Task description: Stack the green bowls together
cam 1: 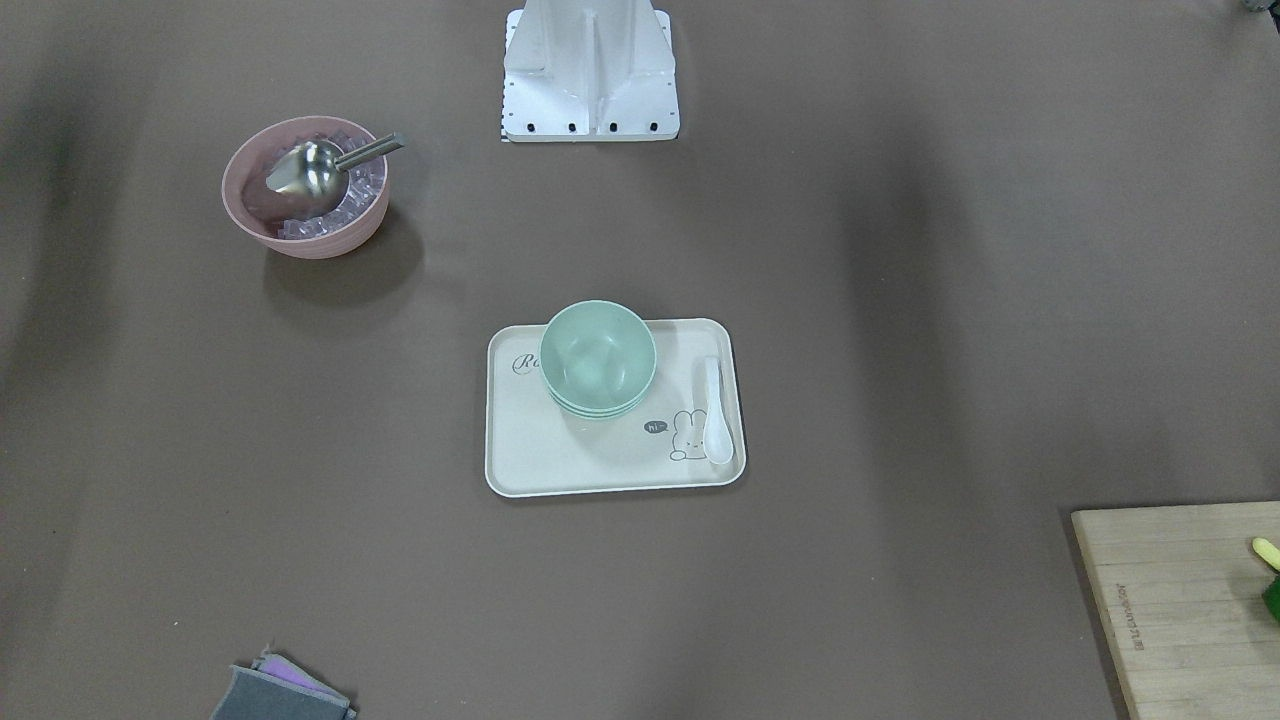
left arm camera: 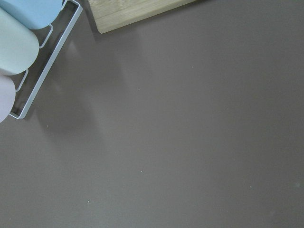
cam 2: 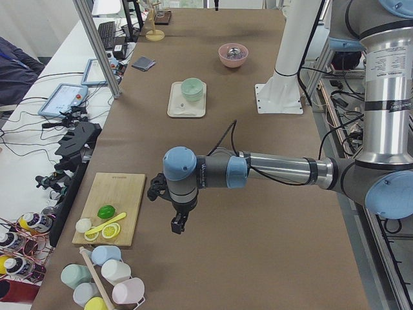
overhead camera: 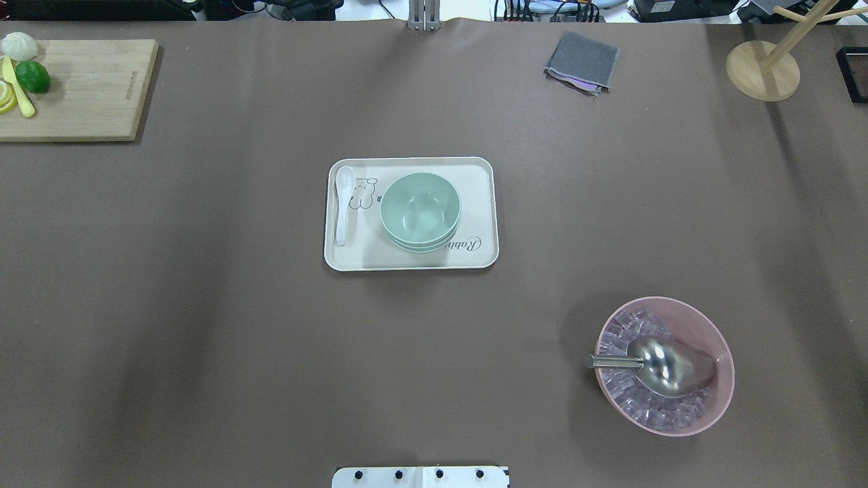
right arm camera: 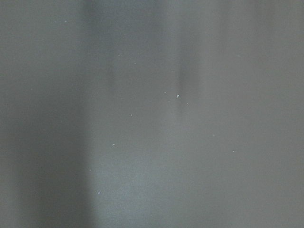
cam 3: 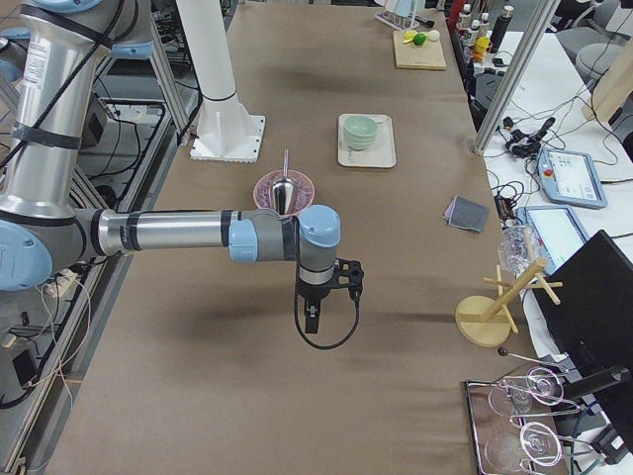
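Pinch bowls (overhead camera: 420,211) at rim (likely light, stiff, slick; nested on tray (overhead camera: 413,261)). Can't tell left gripper (cam 2: 177,226), right gripper (cam 3: 311,323) state.

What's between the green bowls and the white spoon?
Only bare tray with a printed rabbit separates the green bowls and spoon; the overhead view shows it.

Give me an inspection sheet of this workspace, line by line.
Surface: brown table cover, flat, no spills seen.
Job's things: green bowls nested in one stack on the cream tray.
Clutter: white spoon on the tray; pink bowl with ice and metal scoop; cutting board; grey cloth.
Grippers: left gripper and right gripper hang above the table, away from the tray; jaws cannot be judged.
Cables: black cable loops under the right gripper.
Surroundings: rack of cups.
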Action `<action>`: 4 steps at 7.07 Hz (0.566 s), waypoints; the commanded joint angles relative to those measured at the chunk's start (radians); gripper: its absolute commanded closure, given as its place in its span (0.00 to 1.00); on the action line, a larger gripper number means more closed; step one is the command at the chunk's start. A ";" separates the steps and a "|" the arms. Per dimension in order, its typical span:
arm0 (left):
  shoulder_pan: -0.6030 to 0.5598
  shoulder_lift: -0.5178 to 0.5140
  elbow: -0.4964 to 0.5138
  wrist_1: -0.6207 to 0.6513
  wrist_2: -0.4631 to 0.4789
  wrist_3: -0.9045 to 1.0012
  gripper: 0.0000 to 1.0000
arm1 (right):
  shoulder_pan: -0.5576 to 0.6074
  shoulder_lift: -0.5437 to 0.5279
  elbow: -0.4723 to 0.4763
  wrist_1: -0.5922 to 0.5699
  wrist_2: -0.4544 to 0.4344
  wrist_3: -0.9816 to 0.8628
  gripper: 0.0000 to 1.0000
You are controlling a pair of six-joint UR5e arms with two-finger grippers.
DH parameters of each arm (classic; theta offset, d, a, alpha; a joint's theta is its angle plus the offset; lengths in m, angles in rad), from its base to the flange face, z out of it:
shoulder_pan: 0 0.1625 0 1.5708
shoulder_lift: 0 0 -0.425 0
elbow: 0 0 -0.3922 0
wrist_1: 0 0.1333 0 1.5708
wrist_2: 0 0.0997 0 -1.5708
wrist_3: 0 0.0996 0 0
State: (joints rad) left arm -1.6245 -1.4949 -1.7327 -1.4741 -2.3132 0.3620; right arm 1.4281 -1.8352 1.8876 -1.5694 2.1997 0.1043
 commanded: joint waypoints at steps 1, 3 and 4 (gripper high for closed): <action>0.000 -0.001 -0.001 0.000 0.000 0.000 0.01 | 0.000 0.001 0.001 0.000 0.002 0.000 0.00; 0.000 -0.001 -0.001 0.002 0.002 -0.002 0.01 | 0.000 0.001 0.002 0.000 0.009 -0.002 0.00; 0.000 -0.001 -0.002 0.002 0.002 -0.002 0.01 | 0.000 0.001 0.002 0.002 0.009 -0.002 0.00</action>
State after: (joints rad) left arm -1.6245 -1.4956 -1.7340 -1.4732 -2.3119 0.3606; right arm 1.4281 -1.8347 1.8896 -1.5689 2.2064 0.1033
